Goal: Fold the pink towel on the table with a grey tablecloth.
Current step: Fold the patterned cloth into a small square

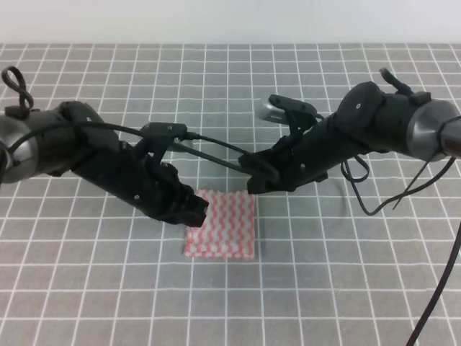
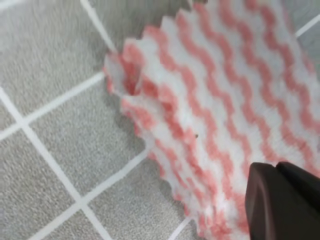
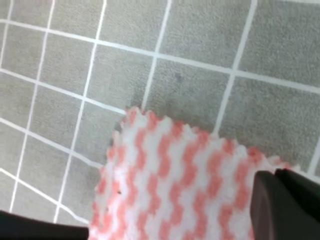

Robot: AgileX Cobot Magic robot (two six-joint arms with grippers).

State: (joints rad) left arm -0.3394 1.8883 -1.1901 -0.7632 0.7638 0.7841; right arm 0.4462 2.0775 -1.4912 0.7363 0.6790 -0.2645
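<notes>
Both the left gripper (image 1: 193, 209) and right gripper (image 1: 253, 184) are down at the pink towel's (image 1: 223, 229) far corners on the table (image 1: 346, 288).

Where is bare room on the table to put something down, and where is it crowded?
The grey table is bare in front of the towel, along the near edge, and behind both arms up to the far edge. It is crowded in the middle: the left gripper and the right gripper meet at the towel's far corners.

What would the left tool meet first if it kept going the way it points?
Most likely the pink towel: the left tool angles down at its left edge, with only the grey tablecloth beneath. Depth is unclear.
</notes>
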